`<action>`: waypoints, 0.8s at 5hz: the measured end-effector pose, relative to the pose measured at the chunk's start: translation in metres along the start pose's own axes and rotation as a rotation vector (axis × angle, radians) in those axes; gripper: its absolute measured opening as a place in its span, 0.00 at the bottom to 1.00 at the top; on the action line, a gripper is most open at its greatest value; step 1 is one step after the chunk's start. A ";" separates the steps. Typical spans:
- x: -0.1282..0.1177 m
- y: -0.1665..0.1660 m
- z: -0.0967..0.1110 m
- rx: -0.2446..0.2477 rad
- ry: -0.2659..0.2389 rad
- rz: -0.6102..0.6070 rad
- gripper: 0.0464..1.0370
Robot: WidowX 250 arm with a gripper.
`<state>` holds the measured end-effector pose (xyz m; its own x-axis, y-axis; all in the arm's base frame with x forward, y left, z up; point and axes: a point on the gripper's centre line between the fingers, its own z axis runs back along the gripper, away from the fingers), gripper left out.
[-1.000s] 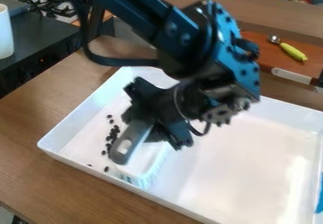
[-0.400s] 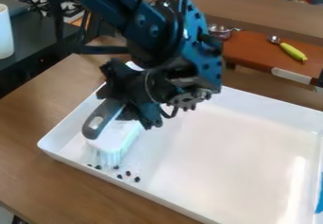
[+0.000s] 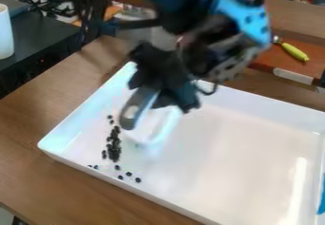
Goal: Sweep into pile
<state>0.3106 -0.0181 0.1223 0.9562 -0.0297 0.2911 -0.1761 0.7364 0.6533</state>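
Pulled brush [image 3: 154, 133] right in view, off the beans, since the last frame; calling pile about half made

Nearest: got a loose scatter of small dark beans [image 3: 129, 174] by the near wall of the white tray [image 3: 234, 157], plus a few more along to the left. Same spots as last frame. Well short of the main group, so counting as unswept

Further back: see main clump [image 3: 113, 148], exposed again by the brush shift. Packed fairly tight, but more streak than heap. Just past its far end, a couple of strays [image 3: 110, 118]

Next to that, on the right: brush, with white block and grey handle [image 3: 129, 120], the latter tipped toward the clump. Can't tell bristle contact from hover, too blurred

Above: gripper [image 3: 152, 84], clamped on the handle, with a gap no wider than the grip needs, by the look of it. Hanging over the far left part of the tray

Beyond: yellow-handled tool [image 3: 294, 51] on a red-brown board [image 3: 282, 62], off-task

Done: most beans gathered on the left of the tray. Left: bring in the near scatter, tuck in the far strays, squeeze the streak rounder. Would come at the scatter from the near side next. Watch for splitting the clump with the bristle edge
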 end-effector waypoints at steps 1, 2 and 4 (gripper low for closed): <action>0.019 -0.022 0.035 -0.107 0.010 0.063 0.45; 0.015 -0.053 0.043 -0.171 0.059 0.016 0.45; -0.016 -0.069 0.025 -0.110 0.022 -0.081 0.45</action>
<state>0.3018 -0.0850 0.0904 0.9715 -0.0781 0.2238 -0.0721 0.8019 0.5931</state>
